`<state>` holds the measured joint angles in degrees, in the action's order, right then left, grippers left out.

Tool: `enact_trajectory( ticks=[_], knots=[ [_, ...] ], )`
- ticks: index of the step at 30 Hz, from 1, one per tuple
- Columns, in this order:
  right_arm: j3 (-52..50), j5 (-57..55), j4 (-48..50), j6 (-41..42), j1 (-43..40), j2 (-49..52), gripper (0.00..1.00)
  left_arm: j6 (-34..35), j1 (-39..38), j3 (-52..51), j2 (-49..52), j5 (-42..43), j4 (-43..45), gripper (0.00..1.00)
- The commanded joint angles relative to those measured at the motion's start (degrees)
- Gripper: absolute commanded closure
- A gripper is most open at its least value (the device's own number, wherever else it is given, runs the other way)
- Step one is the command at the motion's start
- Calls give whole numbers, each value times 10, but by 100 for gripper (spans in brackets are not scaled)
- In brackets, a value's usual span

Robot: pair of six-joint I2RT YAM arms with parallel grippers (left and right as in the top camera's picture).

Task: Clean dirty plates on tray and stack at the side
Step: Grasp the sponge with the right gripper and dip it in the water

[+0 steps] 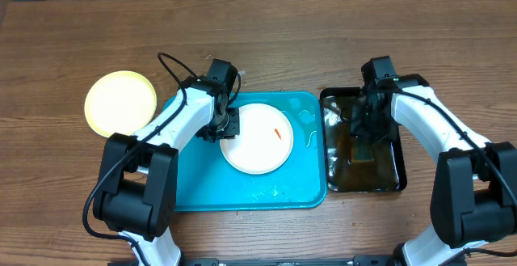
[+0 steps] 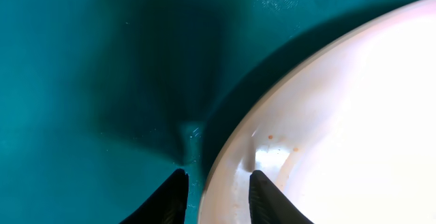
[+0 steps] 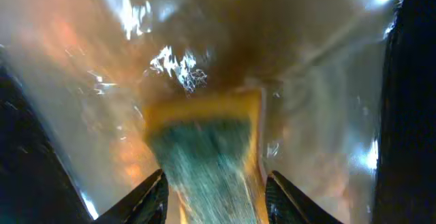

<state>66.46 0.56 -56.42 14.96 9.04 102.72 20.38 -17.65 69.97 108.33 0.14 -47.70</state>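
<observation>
A white plate (image 1: 257, 141) with a small orange-red smear lies on the turquoise tray (image 1: 194, 187). My left gripper (image 1: 229, 126) is at its left rim. In the left wrist view one finger is inside the plate (image 2: 340, 115) and one is over the tray (image 2: 82, 81), so the gripper (image 2: 216, 183) is part open astride the rim. A pale yellow plate (image 1: 121, 103) lies on the table left of the tray. A third plate is not in view. My right gripper (image 1: 360, 133) is down in the black tray, closing on a yellow-and-green sponge (image 3: 204, 142).
The black tray (image 1: 401, 162) with brownish liquid stands right of the turquoise tray, almost touching it. Water drops and smears lie on the turquoise tray near its right and front edges. The wooden table extends all round.
</observation>
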Motion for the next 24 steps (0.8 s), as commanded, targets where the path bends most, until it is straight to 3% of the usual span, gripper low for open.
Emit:
enact_trajectory(
  ticks=[1,8,11,16,22,24],
  knots=[
    [-1,-5,-4,-1,-1,-3,54,-9,-4,-5,1,-6,1,68],
    [-53,-4,54,-12,0,-3,55,-9,-4,-5,1,-6,0,68],
    [-63,-3,58,-12,0,-3,66,-9,-4,-5,1,-6,0,68],
    [-64,11,58,-15,0,-3,96,-9,-4,-5,1,-5,0,68],
    [-64,17,58,-26,0,-3,96,-7,-4,-5,1,0,0,65],
    [-59,21,55,-49,-1,-3,96,-5,-4,-5,1,-1,0,69]
  ],
)
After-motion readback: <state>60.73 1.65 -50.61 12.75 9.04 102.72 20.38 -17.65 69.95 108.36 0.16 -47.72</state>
